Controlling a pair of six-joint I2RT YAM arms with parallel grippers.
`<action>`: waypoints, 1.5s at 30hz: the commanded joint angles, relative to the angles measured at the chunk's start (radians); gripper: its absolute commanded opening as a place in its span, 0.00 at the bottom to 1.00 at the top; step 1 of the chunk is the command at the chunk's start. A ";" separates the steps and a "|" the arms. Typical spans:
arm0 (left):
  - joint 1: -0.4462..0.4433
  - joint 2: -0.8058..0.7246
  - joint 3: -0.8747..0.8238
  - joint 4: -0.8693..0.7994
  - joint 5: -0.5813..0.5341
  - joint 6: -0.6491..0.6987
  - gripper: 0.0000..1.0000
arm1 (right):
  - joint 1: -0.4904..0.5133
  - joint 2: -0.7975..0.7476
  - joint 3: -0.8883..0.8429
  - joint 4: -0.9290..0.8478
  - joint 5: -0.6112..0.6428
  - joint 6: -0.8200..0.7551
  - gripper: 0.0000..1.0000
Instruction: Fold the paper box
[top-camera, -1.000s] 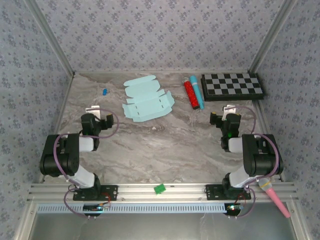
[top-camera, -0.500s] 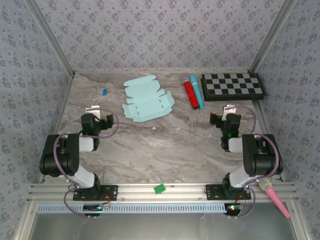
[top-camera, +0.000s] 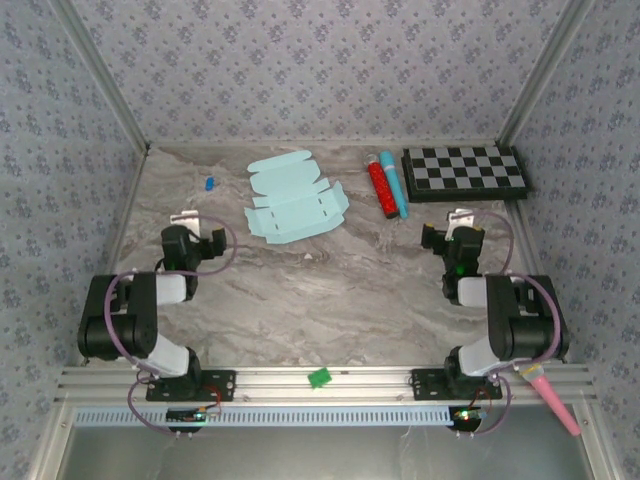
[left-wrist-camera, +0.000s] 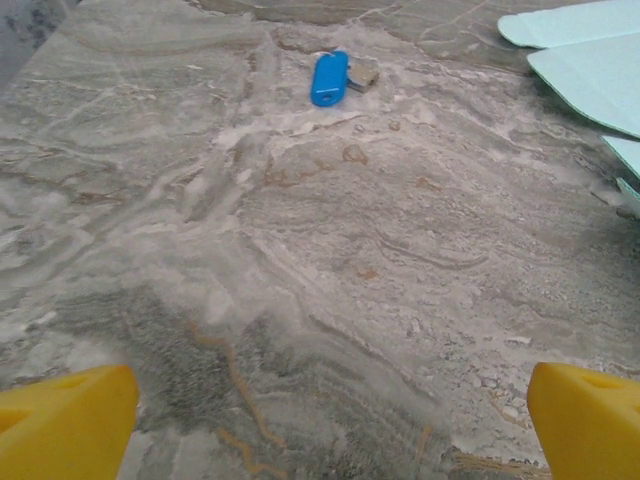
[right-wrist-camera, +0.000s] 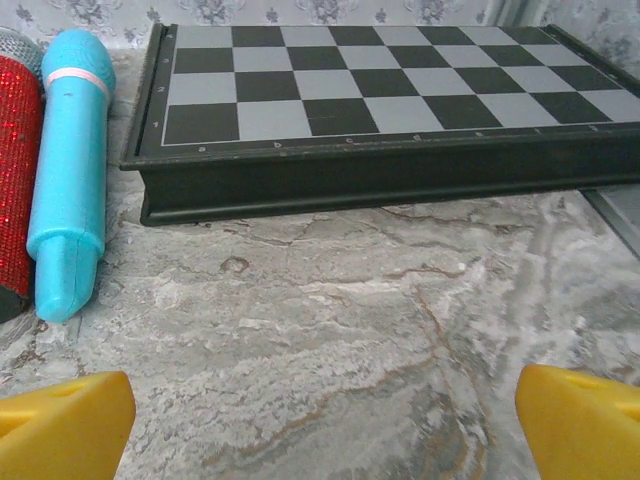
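The paper box (top-camera: 296, 203), a flat die-cut aqua card sheet with rounded flaps, lies at the back of the veined marble table (top-camera: 340, 300). The left gripper (left-wrist-camera: 330, 425) and right gripper (right-wrist-camera: 325, 420) both gape wide, empty

Lighting bright, even, diffuse from overhead; shadows faint. Left wrist view: yellow fingers (left-wrist-camera: 65, 420) soft, out of focus; marble (left-wrist-camera: 350, 220) ahead of them sharp. Right wrist view: fingers (right-wrist-camera: 60, 415) equally blurred; chessboard (right-wrist-camera: 400, 100) beyond them crisp, shadow beneath its near edge.
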 joint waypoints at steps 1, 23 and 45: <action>-0.003 -0.112 0.121 -0.229 -0.091 -0.061 1.00 | 0.001 -0.130 0.068 -0.241 0.041 0.056 1.00; -0.291 0.385 0.985 -0.907 0.219 -0.180 0.33 | 0.246 -0.138 0.386 -0.830 -0.210 0.301 1.00; -0.311 0.836 1.386 -1.193 0.257 -0.247 0.00 | 0.457 -0.011 0.443 -0.827 -0.153 0.397 0.89</action>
